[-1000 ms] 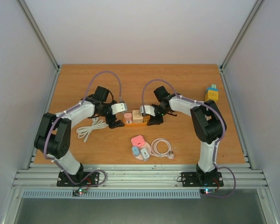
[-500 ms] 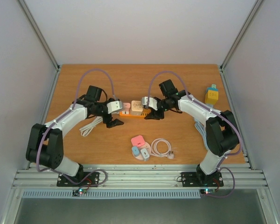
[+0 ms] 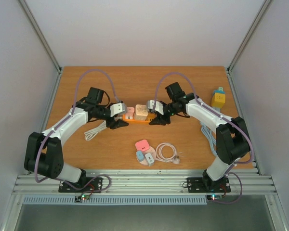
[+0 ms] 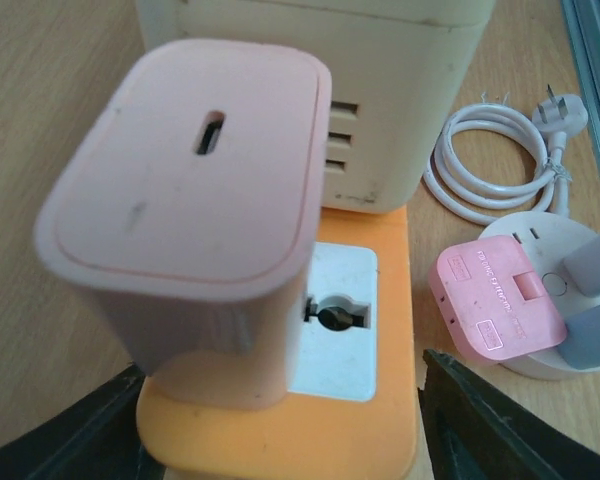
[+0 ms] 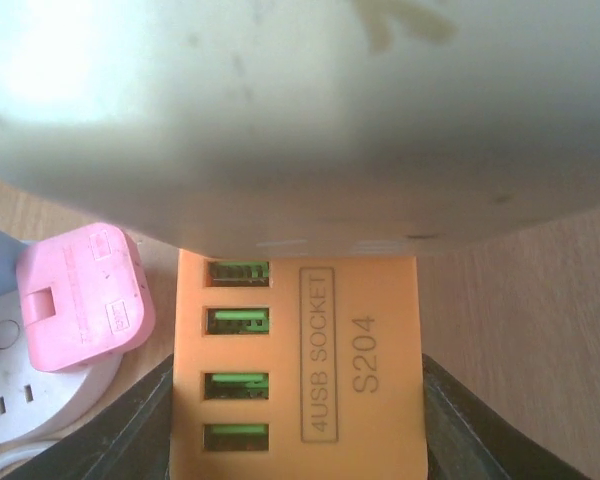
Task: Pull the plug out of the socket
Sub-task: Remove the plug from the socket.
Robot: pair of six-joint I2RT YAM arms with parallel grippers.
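An orange socket strip (image 3: 143, 121) is held up above mid-table with a pink plug (image 3: 130, 112) and a cream plug (image 3: 141, 112) standing in it. My left gripper (image 3: 123, 118) straddles the strip's left end just below the pink plug (image 4: 190, 170). Its jaws stand open, and a thin gap shows beside the orange edge (image 4: 395, 300). My right gripper (image 3: 154, 116) is shut across the strip's USB end (image 5: 370, 360), fingers pressed to both sides. The cream plug (image 5: 300, 110) fills the top of the right wrist view.
A round white adapter (image 3: 145, 154) carrying pink and blue plugs sits nearer the arm bases, next to a coiled white cable (image 3: 166, 152). Another white cable (image 3: 94, 131) lies under the left arm. A yellow and blue block (image 3: 218, 97) stands far right.
Both arms have stretched out, and the strip has risen off the table with the right gripper. The left jaws have narrowed around the strip's left end.
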